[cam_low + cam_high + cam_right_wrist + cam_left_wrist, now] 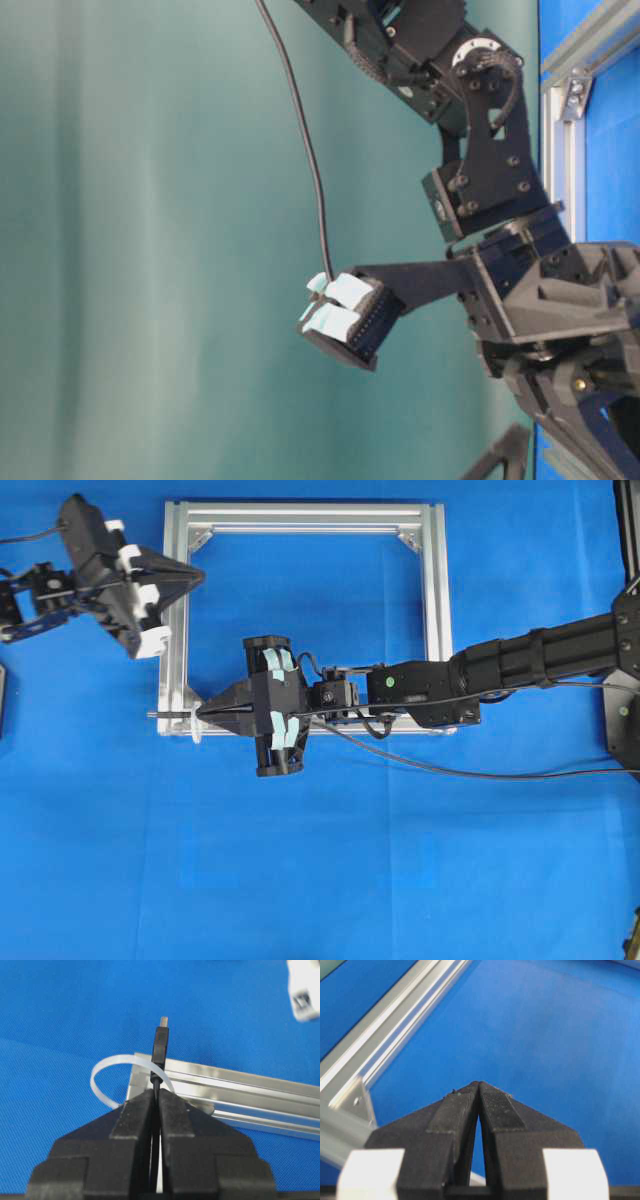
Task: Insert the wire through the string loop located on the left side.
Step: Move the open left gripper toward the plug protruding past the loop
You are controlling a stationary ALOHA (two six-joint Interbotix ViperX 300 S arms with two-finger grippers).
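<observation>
My right gripper (pixel 203 712) is shut on the thin black wire (pixel 400 702) just behind its plug, at the frame's lower left corner. The plug (pixel 160 1042) sticks out past the fingertips, and its metal tip (pixel 152 715) reaches beyond the frame's left bar. In the right wrist view my right gripper (pixel 156 1092) holds the wire where it crosses the band of the whitish string loop (pixel 116 1059); I cannot tell whether it passes through. The string loop (pixel 196 732) hangs off that corner. My left gripper (pixel 195 577) is shut on nothing near the frame's upper left corner, pointing over the cloth (pixel 479 1086).
The silver aluminium frame (pixel 432 610) lies on the blue cloth, and its bar (pixel 395 1025) runs along the left of the left wrist view. The wire's slack trails right across the cloth (pixel 480 773) and runs below the arm (pixel 310 150).
</observation>
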